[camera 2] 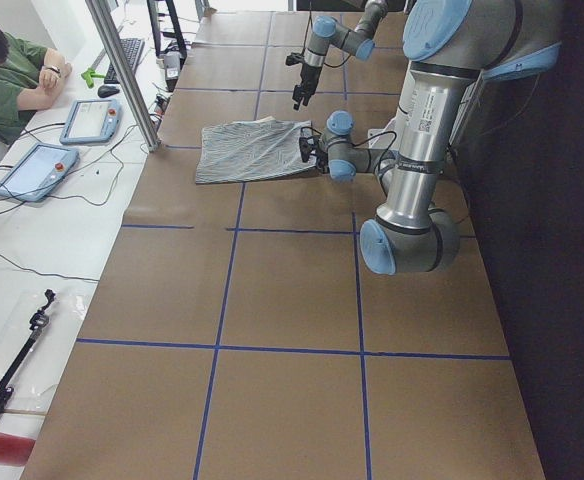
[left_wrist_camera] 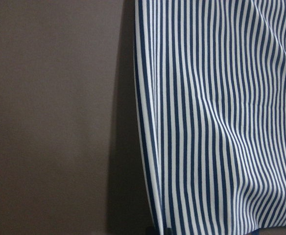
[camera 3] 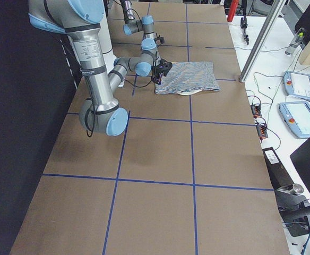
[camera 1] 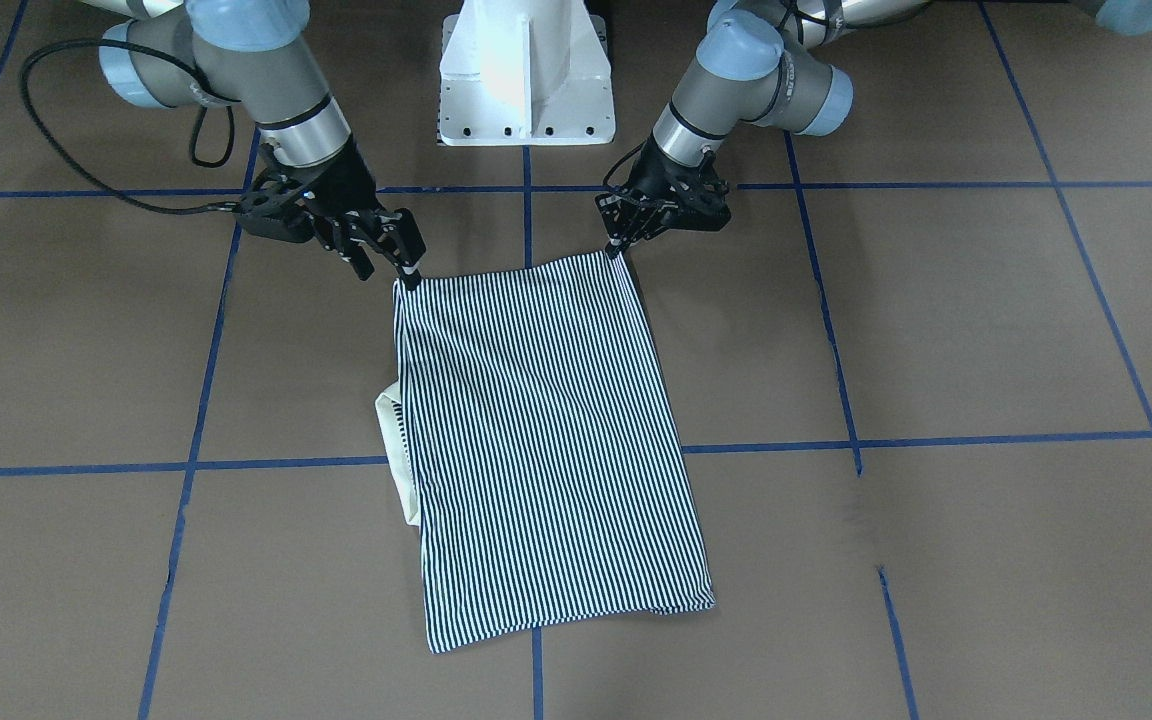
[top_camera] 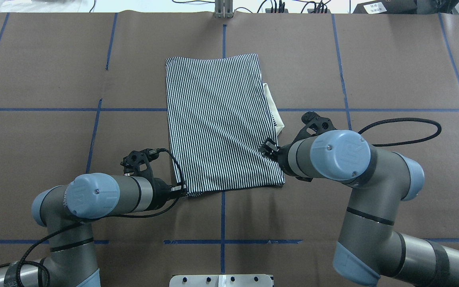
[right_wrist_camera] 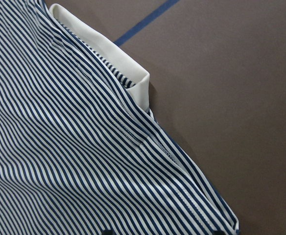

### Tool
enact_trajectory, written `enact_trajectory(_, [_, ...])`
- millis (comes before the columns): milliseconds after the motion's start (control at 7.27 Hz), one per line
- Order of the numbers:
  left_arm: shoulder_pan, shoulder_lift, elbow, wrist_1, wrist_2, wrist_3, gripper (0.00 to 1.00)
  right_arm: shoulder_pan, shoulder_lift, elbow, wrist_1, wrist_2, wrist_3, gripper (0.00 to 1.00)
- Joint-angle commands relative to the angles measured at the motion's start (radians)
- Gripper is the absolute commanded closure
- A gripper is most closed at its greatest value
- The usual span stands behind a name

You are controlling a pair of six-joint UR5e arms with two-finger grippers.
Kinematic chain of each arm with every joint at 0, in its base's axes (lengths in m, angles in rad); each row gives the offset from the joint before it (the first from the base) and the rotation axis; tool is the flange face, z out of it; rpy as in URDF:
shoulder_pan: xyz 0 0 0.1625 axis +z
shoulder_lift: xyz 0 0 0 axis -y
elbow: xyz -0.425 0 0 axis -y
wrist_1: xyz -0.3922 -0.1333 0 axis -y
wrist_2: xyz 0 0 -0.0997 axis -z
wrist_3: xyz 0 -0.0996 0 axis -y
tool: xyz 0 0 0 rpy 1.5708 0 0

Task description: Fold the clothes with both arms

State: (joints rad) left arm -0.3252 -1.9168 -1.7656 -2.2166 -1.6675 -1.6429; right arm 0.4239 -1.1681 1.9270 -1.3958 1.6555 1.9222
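The striped polo shirt lies folded into a long rectangle on the brown table, its back side up. Its cream collar pokes out from under one long edge. My left gripper is shut on the shirt's near left corner, where the cloth bunches slightly. My right gripper is open at the near right corner, its fingertips spread over the striped edge. The placket and label are hidden.
The white pedestal base stands at the robot's side of the table. Blue tape lines grid the brown surface. A person sits at a white side bench with teach pendants beyond an aluminium post.
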Motion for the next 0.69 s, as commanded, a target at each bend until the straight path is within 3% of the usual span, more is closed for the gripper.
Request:
enact_trajectory(0, [0.002,-0.001,0.0,0.0,0.0,0.0,1.0,-0.048,0.041,-0.022,-0.091,-0.029,0.092,0.28])
enact_trajectory(275, [0.0,-0.002,-0.002,0.0,0.0,0.0,1.0,-0.053,0.172,-0.124,-0.225,-0.046,0.112,0.3])
enact_trajectory(550, [0.002,-0.002,0.0,-0.002,0.0,0.0,1.0,-0.047,0.218,-0.222,-0.23,-0.046,0.11,0.31])
